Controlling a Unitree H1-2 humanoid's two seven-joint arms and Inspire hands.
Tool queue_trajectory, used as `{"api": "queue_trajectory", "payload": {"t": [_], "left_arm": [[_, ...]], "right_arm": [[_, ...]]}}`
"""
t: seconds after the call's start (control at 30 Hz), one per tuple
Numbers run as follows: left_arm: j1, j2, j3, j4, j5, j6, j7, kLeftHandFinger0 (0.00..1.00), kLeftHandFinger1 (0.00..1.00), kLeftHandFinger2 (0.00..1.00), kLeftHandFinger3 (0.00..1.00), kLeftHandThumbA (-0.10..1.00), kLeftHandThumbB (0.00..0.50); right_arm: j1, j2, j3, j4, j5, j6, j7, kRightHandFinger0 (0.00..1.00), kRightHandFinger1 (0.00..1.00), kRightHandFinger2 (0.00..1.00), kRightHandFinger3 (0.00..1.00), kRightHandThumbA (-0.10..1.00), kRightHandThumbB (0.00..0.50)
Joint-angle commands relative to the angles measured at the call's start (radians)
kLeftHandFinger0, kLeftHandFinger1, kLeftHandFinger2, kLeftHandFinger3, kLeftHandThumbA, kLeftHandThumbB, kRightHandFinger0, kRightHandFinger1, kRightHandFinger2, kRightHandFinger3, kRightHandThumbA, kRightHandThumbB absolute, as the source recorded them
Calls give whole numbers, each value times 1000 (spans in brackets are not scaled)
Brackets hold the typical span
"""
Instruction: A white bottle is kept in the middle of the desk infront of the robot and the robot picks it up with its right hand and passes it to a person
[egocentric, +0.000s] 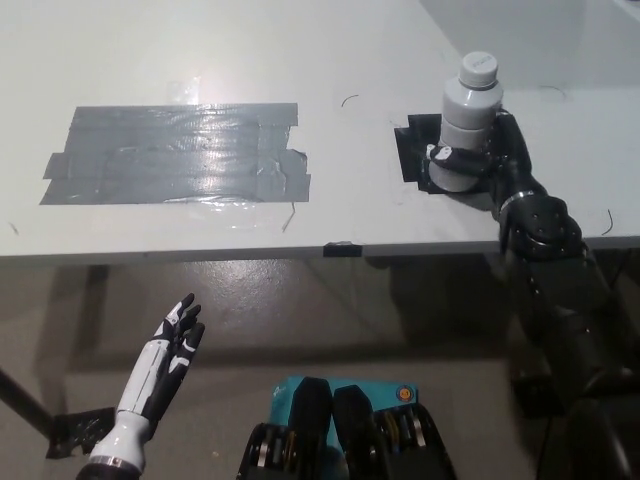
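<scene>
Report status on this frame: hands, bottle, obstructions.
Right hand wrapped around white bottle, bottle upright on black tape patch. Left hand open, resting below desk edge. Nothing blocking the lift.

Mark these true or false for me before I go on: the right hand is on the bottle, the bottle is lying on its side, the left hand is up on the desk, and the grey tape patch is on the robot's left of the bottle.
1. The black right hand is wrapped around the white bottle. True.
2. The bottle is lying on its side. False: it stands upright on the black tape square.
3. The white left hand is up on the desk. False: it hangs below the desk edge, open and holding nothing.
4. The grey tape patch lies on the robot's left of the bottle. True.
</scene>
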Motion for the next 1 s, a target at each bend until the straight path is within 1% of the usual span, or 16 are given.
{"api": "queue_trajectory", "payload": {"t": [0.0,0.03,0.07,0.1,0.13,0.17,0.2,0.23,0.3,0.33,0.43,0.67,0.7,0.83,0.9,0.97], "left_arm": [[-22,1,7,-28,-3,-24,8,1000,1000,1000,1000,914,78],[-20,0,6,-28,-3,-24,8,1000,1000,1000,1000,914,78],[-17,-1,4,-27,0,-28,8,1000,1000,1000,1000,914,76],[-19,-1,2,-26,3,-29,8,1000,1000,1000,1000,918,77],[-27,0,2,-24,-1,-27,6,1000,1000,1000,1000,919,80],[-31,1,4,-24,-8,-26,1,1000,1000,1000,1000,916,75],[-37,3,6,-21,-10,-28,2,1000,1000,1000,1000,912,75],[-39,3,7,-18,-12,-29,1,1000,1000,1000,1000,910,74],[-45,3,11,-13,-22,-31,-2,1000,1000,1000,1000,894,56],[-47,3,12,-10,-26,-34,-3,1000,1000,1000,1000,884,56],[-46,2,14,-12,-33,-30,-6,1000,1000,1000,1000,861,40],[-48,2,14,-8,-31,-27,-1,1000,1000,1000,1000,878,33],[-50,3,15,-7,-26,-25,3,1000,1000,1000,1000,887,34],[-48,2,14,-20,-34,-3,-7,1000,1000,1000,1000,900,33],[-53,0,12,-20,-33,-2,-5,1000,1000,1000,1000,894,40],[-52,0,11,-19,-32,-4,-5,1000,1000,1000,1000,898,38]], "right_arm": [[-120,-2,9,67,7,-64,-42,1000,1000,1000,1000,638,418],[-128,-1,8,86,-2,-60,-83,1000,1000,1000,1000,568,397],[-130,3,7,107,-15,-73,-149,959,943,1000,1000,343,341],[-132,5,14,134,-40,-97,-243,461,524,676,767,4,292],[-132,3,29,163,-69,-129,-326,284,365,516,603,-79,282],[-122,3,37,183,-82,-156,-367,191,272,390,479,-96,217],[-119,5,45,196,-91,-157,-395,135,305,587,623,-100,203],[-104,6,52,204,-98,-170,-412,95,324,733,735,-100,173],[-94,8,55,215,-98,-180,-425,11,321,805,811,-100,155],[-91,8,58,220,-100,-179,-434,2,332,820,827,-100,153],[-72,11,71,219,-104,-201,-456,0,324,795,815,-100,168],[-63,36,102,173,-119,-254,-479,0,332,793,812,-100,168],[-66,38,111,165,-124,-254,-486,0,316,780,807,-100,167],[-72,53,141,97,-145,-234,-495,0,333,806,835,-100,162],[-67,74,178,-9,-179,-216,-474,2,374,831,844,-100,186],[-63,82,189,-42,-184,-205,-467,0,391,850,862,-100,181]]}}
